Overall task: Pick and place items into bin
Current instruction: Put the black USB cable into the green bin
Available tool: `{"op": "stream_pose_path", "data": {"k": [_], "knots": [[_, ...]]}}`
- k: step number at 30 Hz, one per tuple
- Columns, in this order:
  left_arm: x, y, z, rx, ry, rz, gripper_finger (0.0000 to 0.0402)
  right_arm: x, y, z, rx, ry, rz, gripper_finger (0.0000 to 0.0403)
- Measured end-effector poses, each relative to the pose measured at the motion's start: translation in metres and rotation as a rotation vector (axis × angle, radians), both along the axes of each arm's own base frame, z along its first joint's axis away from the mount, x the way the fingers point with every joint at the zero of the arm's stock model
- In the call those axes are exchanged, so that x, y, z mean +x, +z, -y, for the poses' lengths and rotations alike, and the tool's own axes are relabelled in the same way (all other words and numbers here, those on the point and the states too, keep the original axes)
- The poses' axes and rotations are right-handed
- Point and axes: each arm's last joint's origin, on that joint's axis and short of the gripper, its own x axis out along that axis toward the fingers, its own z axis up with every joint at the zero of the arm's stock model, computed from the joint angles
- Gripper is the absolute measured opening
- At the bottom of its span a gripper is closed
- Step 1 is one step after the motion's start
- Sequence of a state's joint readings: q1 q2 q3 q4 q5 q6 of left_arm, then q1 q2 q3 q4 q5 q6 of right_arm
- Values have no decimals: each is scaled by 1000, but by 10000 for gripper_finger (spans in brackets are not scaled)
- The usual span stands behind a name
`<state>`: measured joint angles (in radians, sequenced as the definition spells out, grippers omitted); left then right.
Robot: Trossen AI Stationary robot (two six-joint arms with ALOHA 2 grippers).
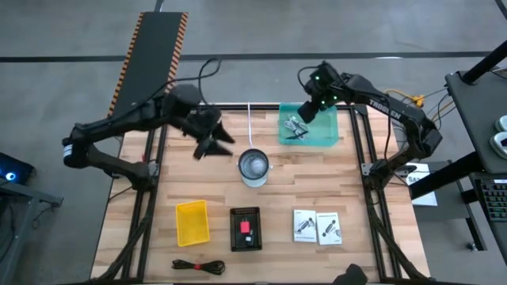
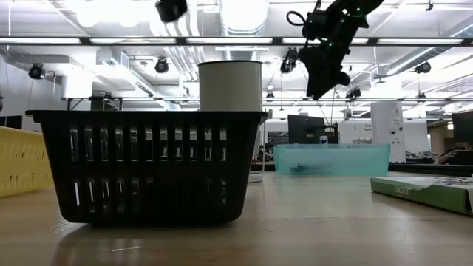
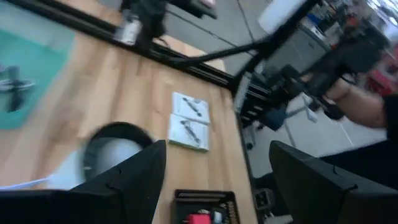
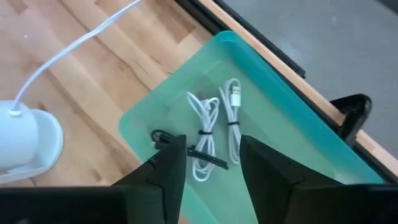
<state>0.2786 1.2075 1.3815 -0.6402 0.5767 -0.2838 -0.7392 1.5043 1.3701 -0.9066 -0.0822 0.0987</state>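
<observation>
A teal bin [image 1: 323, 127] stands at the table's far edge and holds two white coiled cables [image 4: 208, 124] and a black cable [image 4: 160, 137]. My right gripper [image 4: 211, 149] hangs open and empty above the bin, as the high view [image 1: 303, 113] also shows. My left gripper [image 1: 215, 145] is open and empty above the table, left of the round metal cup [image 1: 253, 166]. Two white printed packets [image 1: 317, 226] and a black coiled cable [image 1: 198, 265] lie flat on the table near its near edge. A small red-pink thing [image 1: 246, 227] lies in a black basket [image 1: 245, 241].
A yellow basket [image 1: 192, 222] stands left of the black basket. A white cord [image 1: 250, 119] runs from the cup toward the far edge. In the low view the black basket [image 2: 148, 166] fills the foreground and the bin [image 2: 332, 159] stands behind it. A person's arm [image 3: 367, 106] shows beyond the table.
</observation>
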Motion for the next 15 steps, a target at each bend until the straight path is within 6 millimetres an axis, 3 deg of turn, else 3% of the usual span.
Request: {"op": "stream_pose_path", "data": {"k": [4,10,15], "knots": [[-7,2,38,-1,-90,-40,268,6,0,-7,12,1,13,128],[-37,-15,99,-169,-237,-427,268,17,1,-20,35,17,29,122],[-50,-31,147,-15,-314,-584,267,27,2,-31,23,66,48,125]]}}
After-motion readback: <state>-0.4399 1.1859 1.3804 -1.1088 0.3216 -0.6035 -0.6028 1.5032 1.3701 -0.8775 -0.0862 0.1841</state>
